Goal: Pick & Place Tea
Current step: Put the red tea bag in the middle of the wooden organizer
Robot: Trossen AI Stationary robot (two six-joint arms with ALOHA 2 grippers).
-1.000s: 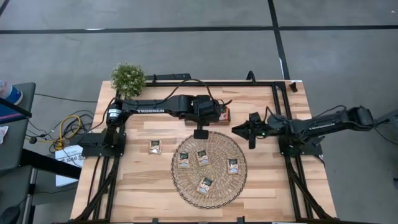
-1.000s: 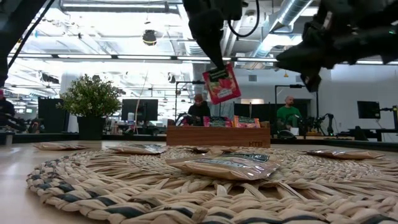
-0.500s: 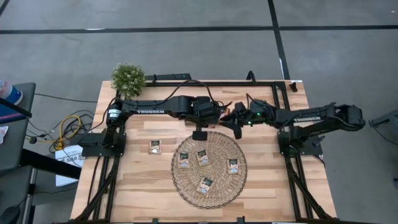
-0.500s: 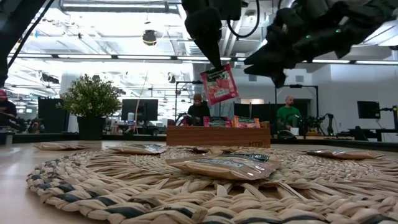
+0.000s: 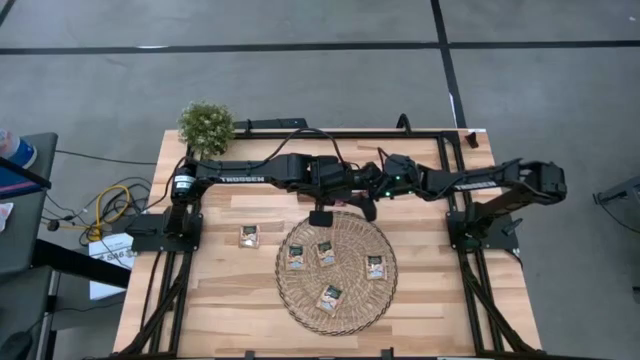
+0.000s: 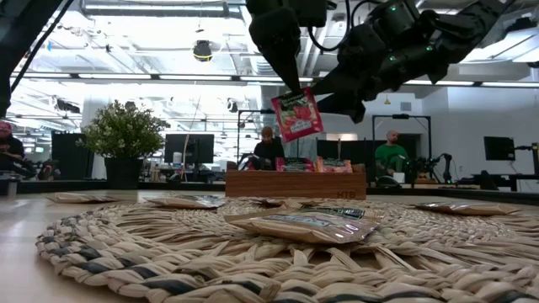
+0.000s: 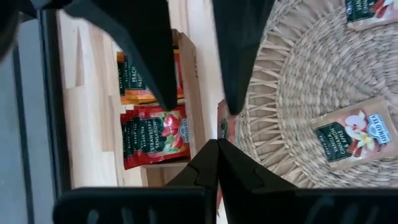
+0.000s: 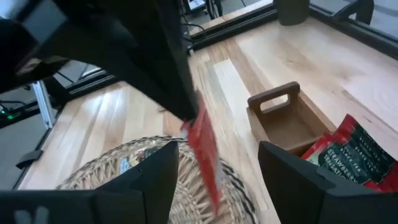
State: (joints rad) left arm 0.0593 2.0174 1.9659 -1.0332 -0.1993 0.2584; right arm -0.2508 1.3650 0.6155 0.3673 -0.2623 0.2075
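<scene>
Overhead office lighting is glaring across a pale wooden table [image 5: 230, 290] carrying a round woven wicker mat [image 5: 300, 300]. Since a second ago the right gripper [image 6: 337, 88] has been swinging in from the table's right side and is now arriving just beside the red tea sachet [image 6: 296, 114], its fingers half open on either side of it. The left gripper [image 6: 290, 84] is pinching that sachet by its top edge, hanging it above the brown wooden tray [image 6: 295, 183]. This looks like a handover being set up. Flat, glossy foil sachets [image 5: 327, 253] are lying on the coarse braided mat; another beige sachet [image 5: 249, 236] is lying on bare wood.
</scene>
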